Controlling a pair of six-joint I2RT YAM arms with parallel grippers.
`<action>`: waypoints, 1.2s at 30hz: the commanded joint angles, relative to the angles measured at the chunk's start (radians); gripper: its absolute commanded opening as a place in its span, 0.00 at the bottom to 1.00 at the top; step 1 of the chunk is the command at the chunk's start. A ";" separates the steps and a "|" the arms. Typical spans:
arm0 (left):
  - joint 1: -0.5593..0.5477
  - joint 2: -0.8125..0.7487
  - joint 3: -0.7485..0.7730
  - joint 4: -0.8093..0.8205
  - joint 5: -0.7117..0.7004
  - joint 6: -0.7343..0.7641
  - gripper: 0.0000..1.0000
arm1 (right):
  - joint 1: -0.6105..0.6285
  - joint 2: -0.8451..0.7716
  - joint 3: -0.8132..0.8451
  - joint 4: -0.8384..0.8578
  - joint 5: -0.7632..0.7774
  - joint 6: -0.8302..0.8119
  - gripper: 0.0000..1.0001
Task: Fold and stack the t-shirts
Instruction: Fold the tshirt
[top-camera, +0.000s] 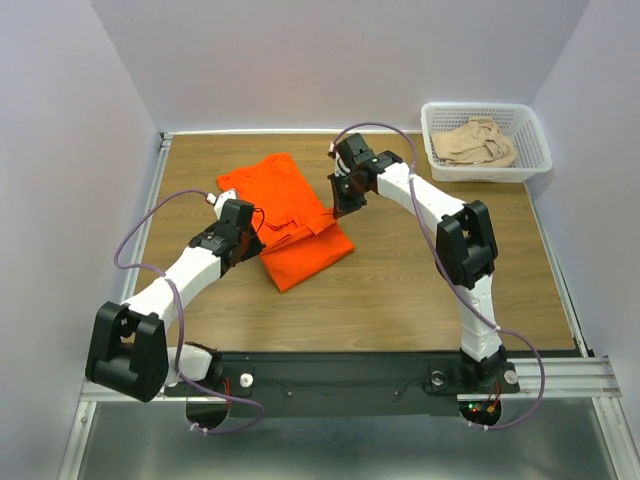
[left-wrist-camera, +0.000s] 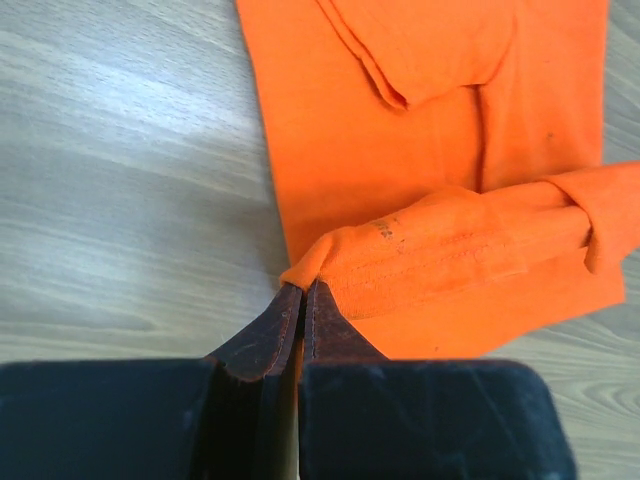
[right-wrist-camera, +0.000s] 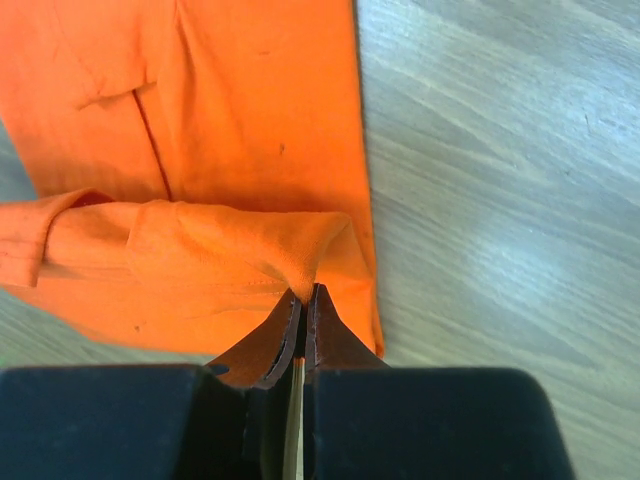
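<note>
**2 grippers pinch a raised fold across the orange t-shirt**

The orange t-shirt (top-camera: 295, 235) lies on the wooden table (top-camera: 420, 290), a little left of centre. It is flattened into a long strip that runs from the far left toward the near right. A sleeve (left-wrist-camera: 420, 45) lies folded inward on top of the body at the far part of the strip.

The left gripper (left-wrist-camera: 303, 290) is clenched on the shirt's left edge. In the left wrist view its 2 fingers press together and a tuck of orange cloth is caught at their tips. The right gripper (right-wrist-camera: 303, 295) is clenched in the same way on the opposite, right edge, and the right wrist view shows a peak of cloth drawn up into its closed tips.

Between the 2 grips the cloth is lifted off the layer beneath and forms a rolled ridge (left-wrist-camera: 460, 240) across the full width of the strip. Stitched hem lines show along this ridge. Below it, the near end of the shirt lies flat on the wood.

The beige t-shirt (top-camera: 478, 142) sits crumpled inside the white lattice basket (top-camera: 440, 172). The basket stands at the far right corner of the table, well apart from both arms and from the orange shirt.
</note>
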 joint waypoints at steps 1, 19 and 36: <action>0.011 0.021 -0.031 0.062 -0.042 0.043 0.00 | 0.004 0.008 0.036 0.094 -0.003 -0.005 0.01; 0.022 0.125 -0.039 0.189 -0.072 0.090 0.00 | 0.002 0.034 -0.047 0.223 0.050 0.070 0.01; 0.022 0.128 -0.031 0.235 -0.048 0.110 0.00 | 0.004 -0.081 -0.166 0.282 0.164 0.111 0.01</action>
